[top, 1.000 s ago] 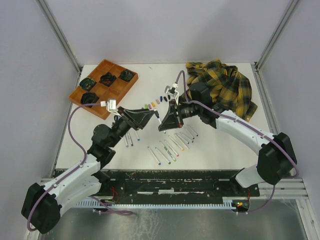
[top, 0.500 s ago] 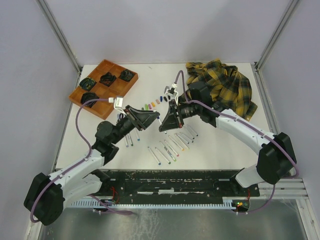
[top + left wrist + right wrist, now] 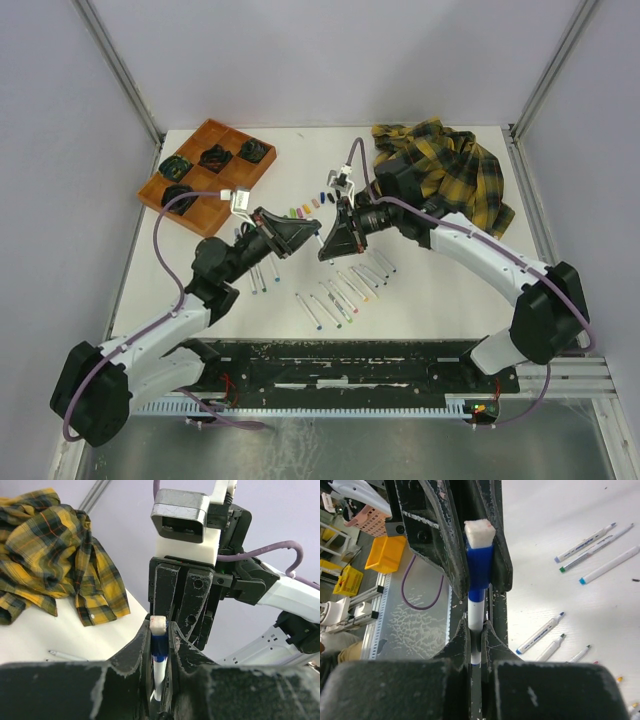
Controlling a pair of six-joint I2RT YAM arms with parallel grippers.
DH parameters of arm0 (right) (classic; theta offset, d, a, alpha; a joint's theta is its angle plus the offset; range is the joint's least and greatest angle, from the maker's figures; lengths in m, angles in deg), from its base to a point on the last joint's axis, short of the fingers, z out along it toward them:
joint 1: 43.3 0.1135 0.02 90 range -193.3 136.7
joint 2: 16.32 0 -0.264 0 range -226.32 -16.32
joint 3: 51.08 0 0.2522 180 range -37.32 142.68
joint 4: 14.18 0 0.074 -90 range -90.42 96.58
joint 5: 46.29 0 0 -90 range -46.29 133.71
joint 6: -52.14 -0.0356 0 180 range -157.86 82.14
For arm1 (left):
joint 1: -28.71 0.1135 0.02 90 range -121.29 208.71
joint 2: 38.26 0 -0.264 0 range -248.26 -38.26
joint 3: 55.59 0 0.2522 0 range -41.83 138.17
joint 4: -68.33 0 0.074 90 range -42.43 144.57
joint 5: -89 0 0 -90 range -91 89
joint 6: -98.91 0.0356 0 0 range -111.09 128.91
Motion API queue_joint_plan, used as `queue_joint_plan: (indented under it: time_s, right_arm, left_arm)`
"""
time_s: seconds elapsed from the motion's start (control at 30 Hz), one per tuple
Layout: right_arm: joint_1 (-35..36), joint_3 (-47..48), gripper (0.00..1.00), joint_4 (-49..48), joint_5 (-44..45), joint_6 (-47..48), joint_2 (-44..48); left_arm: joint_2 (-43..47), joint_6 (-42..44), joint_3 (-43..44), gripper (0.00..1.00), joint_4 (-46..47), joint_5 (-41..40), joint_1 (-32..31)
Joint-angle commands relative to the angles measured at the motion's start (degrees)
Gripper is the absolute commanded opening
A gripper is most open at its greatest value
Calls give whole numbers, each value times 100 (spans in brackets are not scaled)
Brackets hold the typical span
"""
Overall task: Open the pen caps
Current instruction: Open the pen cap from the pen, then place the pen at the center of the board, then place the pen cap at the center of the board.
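Left gripper (image 3: 159, 645) pinches narrow on the blue cap (image 3: 480, 570), right gripper (image 3: 477, 640) clamps the white marker barrel (image 3: 476, 620) just below it, mid-air between the arms; axis looks near-upright, cap uppermost, so pull runs along it

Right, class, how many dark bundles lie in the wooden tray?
4. In the wooden tray, the far row holds a left bundle, a middle bundle and a right bundle; the fourth bundle lies in the near row's left end. The left arm's cable may hide more.
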Motion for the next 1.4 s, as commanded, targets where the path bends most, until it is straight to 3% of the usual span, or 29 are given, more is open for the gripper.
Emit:
queue_joint_plan:
  time_s: [0.0, 0.3, 0.4, 0.5, 0.67, 0.8, 1.0, 1.13, 1.37]
  right_arm:
    - [36, 378, 0, 375, -3, 410, -114]
    - [17, 447, 0, 537, -57, 453, -407]
    - [-7, 494, 0, 634, -22, 518, -469]
    - [-100, 658, 0, 1134, 554, 1028, -366]
    - [-595, 784, 0, 1577, 1521, 1518, -34]
    - [-858, 1106, 0, 2793, 2330, 2362, 59]
    - [-1120, 170, 0, 3811, 3911, 3896, 863]
    - [-1778, -724, 0, 4003, 5098, 4667, 1678]
    - [-3447, -1817, 0, 4046, 5109, 5512, 2236]
  left_arm:
    - [224, 590, 689, 3, 33, -523, 368]
    - [-402, -18, 1836, 3, 1001, -990, 1763]
    - [-474, -75, 2067, 3, 1068, -1087, 1902]
    - [-477, -129, 2115, 3, 887, -795, 1913]
    - [-349, -695, 1406, 3, 756, -482, 1858]
    - [-205, -482, 1063, 3, 55, -910, 1188]
    - [-516, 202, 1050, 3, -790, -2605, -791]
    - [-1429, 76, 1253, 3, -926, -3414, -1747]
    - [-3336, -830, 2225, 3, -1324, -3899, -2544]
